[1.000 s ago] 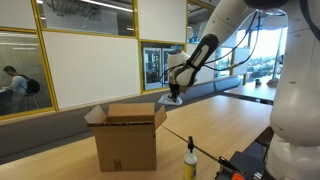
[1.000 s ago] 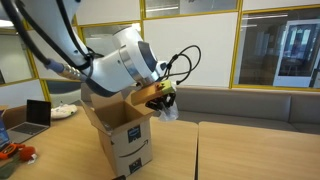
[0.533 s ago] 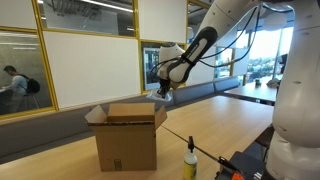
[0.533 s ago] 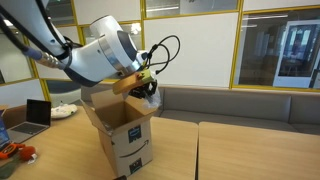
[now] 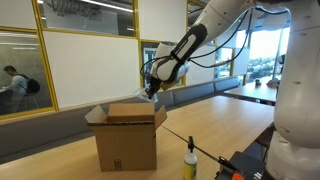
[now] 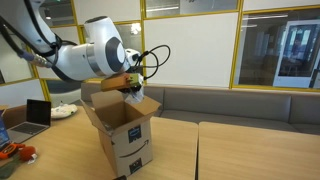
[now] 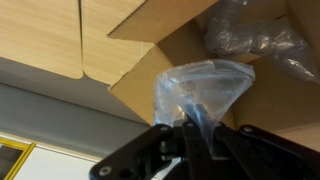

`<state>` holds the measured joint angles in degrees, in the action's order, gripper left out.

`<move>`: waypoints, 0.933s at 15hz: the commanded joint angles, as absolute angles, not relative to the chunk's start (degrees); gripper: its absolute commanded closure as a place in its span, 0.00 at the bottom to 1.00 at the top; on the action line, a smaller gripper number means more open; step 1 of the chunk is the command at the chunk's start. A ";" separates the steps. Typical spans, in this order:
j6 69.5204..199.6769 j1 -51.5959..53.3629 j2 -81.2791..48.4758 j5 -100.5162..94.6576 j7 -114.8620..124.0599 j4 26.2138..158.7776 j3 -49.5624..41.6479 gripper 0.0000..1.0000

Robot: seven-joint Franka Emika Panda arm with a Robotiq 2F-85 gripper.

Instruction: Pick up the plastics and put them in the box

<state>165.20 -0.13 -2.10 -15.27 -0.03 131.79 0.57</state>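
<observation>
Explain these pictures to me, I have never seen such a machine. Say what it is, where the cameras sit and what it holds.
This is one robot arm, steered by a person. Two pictures come from cameras standing in the room; the third from a camera on its wrist, looking past the gripper. On the wooden table stands an open cardboard box, a bottle nearby. The gripper is shut on a clear plastic piece at the box's open top. More crumpled plastic already lies inside.

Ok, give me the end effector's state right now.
The end effector is closed on a clear plastic bag, over the open cardboard box.
</observation>
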 commanded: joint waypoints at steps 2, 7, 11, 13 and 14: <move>171.26 -0.18 -8.51 2.55 -12.69 129.72 5.58 0.95; 170.11 -3.86 -17.02 16.59 -23.81 124.70 13.59 0.95; 168.40 -5.33 -22.40 17.28 -25.37 121.50 15.01 0.56; 167.60 -5.58 -24.38 16.45 -25.33 120.35 14.78 0.39; 167.30 -6.93 -25.28 14.22 -23.65 119.90 15.82 0.31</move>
